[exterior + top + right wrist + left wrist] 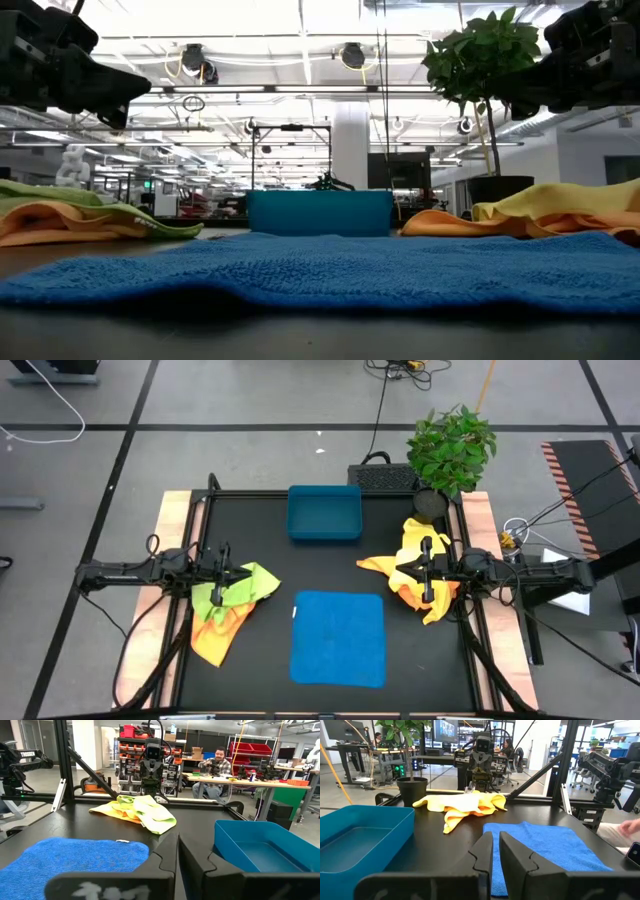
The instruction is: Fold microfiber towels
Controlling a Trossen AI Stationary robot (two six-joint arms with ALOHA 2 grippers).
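Observation:
A blue microfiber towel (338, 638) lies spread flat at the table's near middle. At the left a lime green towel lies crumpled on an orange one (228, 605). At the right a yellow and an orange towel (412, 560) lie in a heap. My left gripper (248, 573) hangs level above the left pile, shut and holding nothing (496, 851). My right gripper (398, 568) hangs level above the right heap, shut and holding nothing (177, 851). In the low view both arms (100, 80) (560, 70) stay well above the cloths.
A rigid blue tray (324, 513) stands at the far middle of the table. A potted plant (450, 448) stands at the far right corner. Black frame posts (555, 765) rise at the table's edges. A person (218, 764) sits at a bench beyond the table.

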